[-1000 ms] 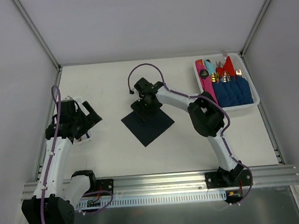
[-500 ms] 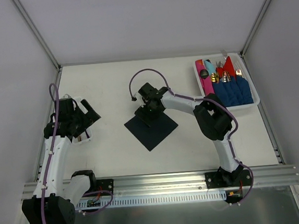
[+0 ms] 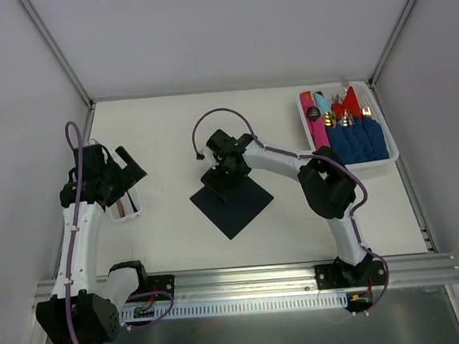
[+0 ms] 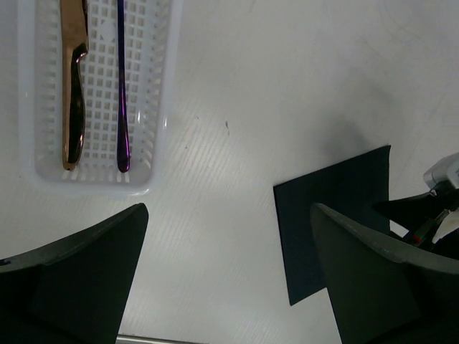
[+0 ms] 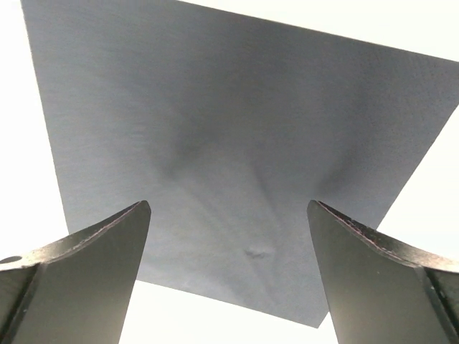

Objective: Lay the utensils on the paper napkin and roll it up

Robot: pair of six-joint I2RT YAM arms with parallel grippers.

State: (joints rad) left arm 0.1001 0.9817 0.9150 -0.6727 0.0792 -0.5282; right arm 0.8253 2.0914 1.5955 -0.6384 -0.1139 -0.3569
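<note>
The near-black paper napkin (image 3: 237,207) lies flat on the table, slightly creased; it also shows in the left wrist view (image 4: 333,215) and fills the right wrist view (image 5: 237,129). My right gripper (image 3: 218,179) is open just above the napkin's far-left edge, its jaws wide apart (image 5: 228,208) and empty. The utensils, a copper knife (image 4: 72,86) and a slim purple one (image 4: 122,93), lie in a small white basket (image 3: 126,216) at the left. My left gripper (image 3: 131,168) is open and empty above the basket's far end (image 4: 229,215).
A white tray (image 3: 356,168) at the back right holds blue rolled napkins (image 3: 359,140), red and pink ones and gold utensils. Side walls stand close on the left and right. The metal rail runs along the near edge.
My left gripper has swung left and slightly back, away from the napkin. The napkin has slid a little toward the near side. My right gripper has shifted slightly toward the near side over its far edge.
</note>
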